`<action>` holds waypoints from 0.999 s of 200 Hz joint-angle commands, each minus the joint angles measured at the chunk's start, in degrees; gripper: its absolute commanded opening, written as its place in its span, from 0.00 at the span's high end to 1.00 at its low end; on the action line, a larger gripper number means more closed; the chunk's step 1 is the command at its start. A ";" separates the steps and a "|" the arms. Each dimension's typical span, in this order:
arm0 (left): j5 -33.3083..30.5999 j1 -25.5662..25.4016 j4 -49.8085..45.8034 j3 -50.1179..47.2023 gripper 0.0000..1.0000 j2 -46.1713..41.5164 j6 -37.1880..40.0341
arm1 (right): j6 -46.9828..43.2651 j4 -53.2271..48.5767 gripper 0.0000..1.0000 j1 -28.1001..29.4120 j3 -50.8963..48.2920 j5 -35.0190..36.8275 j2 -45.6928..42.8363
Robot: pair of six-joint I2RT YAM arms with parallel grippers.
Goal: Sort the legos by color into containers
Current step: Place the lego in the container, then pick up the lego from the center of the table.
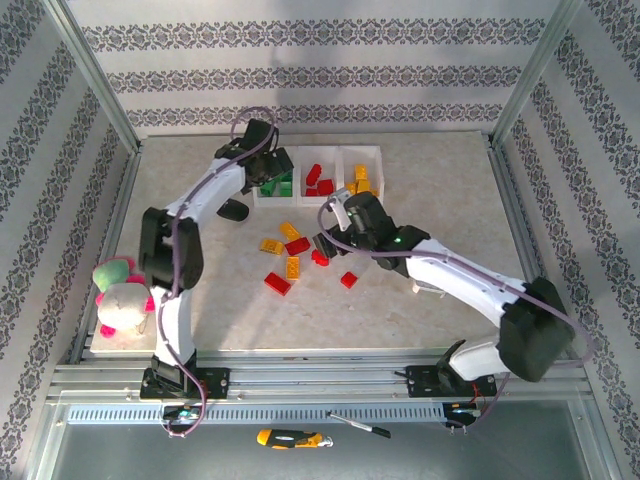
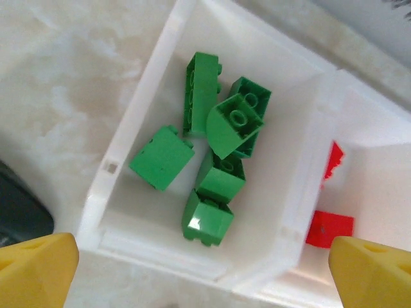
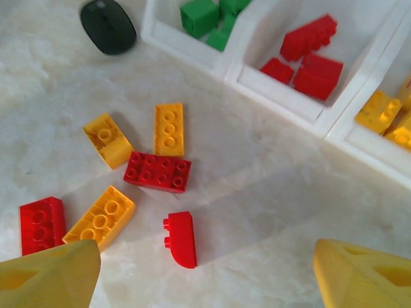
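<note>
The white tray (image 1: 362, 150) stands at the back of the table with three compartments in a row. My left gripper (image 1: 262, 150) hangs open over the left compartment, its yellow fingertips (image 2: 38, 269) wide apart above several green legos (image 2: 218, 128) lying inside. The middle compartment holds red legos (image 3: 308, 54), the right one yellow legos (image 3: 385, 115). My right gripper (image 1: 335, 235) is open over the loose pile, with a curved red lego (image 3: 182, 239) on the table between its fingertips (image 3: 363, 276), untouched. A flat red brick (image 3: 157, 171) and yellow bricks (image 3: 99, 217) lie to its left.
A black oval mouse (image 3: 108, 25) lies just left of the tray's front corner. A pink-green plush toy (image 1: 122, 300) sits at the table's left edge. More loose red bricks (image 1: 277, 283) lie near the middle. A yellow-handled tool (image 1: 290, 438) rests in front of the arm bases.
</note>
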 commanded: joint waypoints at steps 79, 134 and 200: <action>-1.46 -0.13 8.87 -34.65 0.01 -26.50 -1.79 | 2.55 -10.01 0.31 1.23 11.25 -5.28 19.18; -1.63 -0.65 6.00 -40.12 0.01 -27.95 -2.34 | 2.80 -10.55 0.42 2.27 14.99 -5.02 26.21; -2.01 -2.14 6.54 -42.30 0.01 -28.17 -4.57 | 4.20 -10.10 0.59 2.23 16.09 -2.84 30.08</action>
